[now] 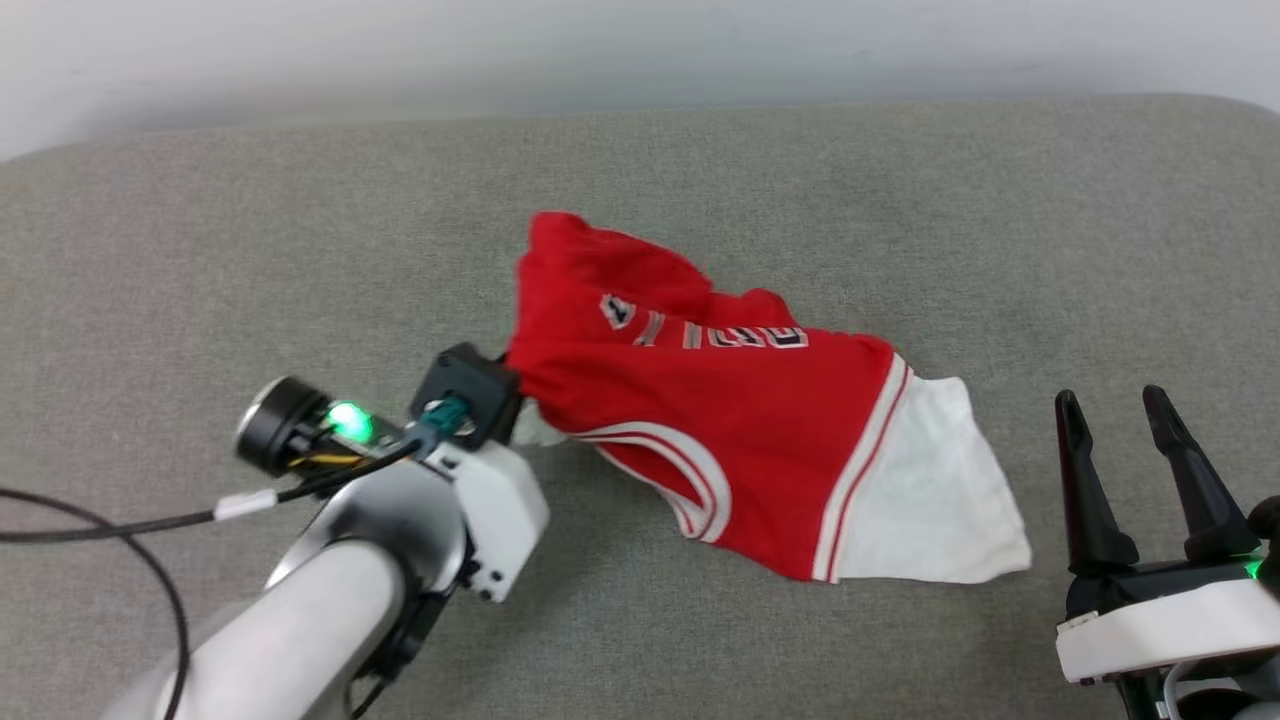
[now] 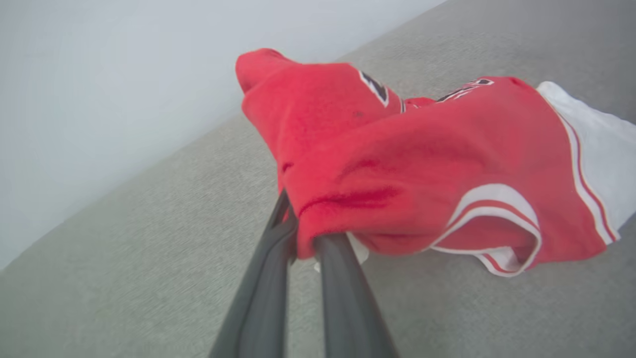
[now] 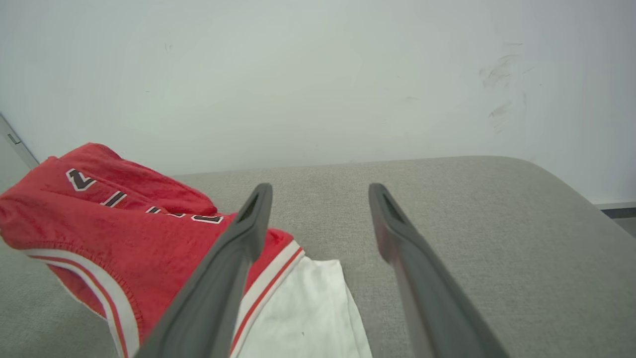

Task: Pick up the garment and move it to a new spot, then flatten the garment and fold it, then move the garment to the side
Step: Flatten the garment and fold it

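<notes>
We judged the garment (image 1: 720,420) soft and limp; left gripper (image 2: 303,238) jaws pinched its bunched red edge, right gripper (image 1: 1110,400) jaws spread.

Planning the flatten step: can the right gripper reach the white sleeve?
Probably yes: the right gripper is open, and only bare grey surface lies between it and the white sleeve.
</notes>
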